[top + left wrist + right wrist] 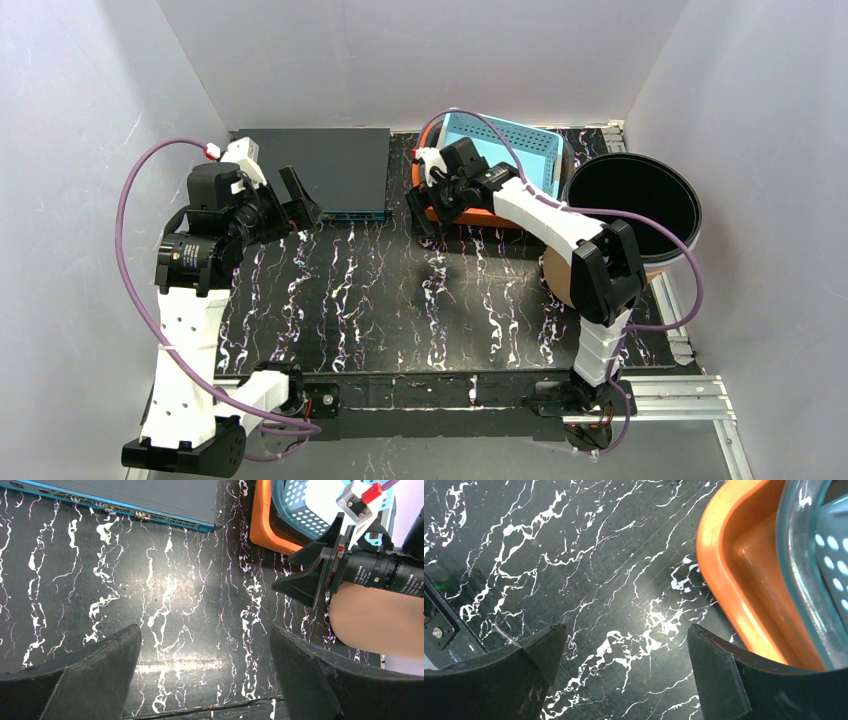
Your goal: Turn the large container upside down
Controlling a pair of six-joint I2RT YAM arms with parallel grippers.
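Black fingers (514, 670) of my right pincer (624, 635) frame the view, spread wide over the black white-veined counter (589, 545). They grip nothing and sit just beside a rounded orange plastic tray (729, 585). My left pincer (205, 632) hangs equally wide and empty over the counter. The large round container (632, 205), tan outside and black inside, stands mouth-up at the counter's right edge, partly hidden by my right elbow.
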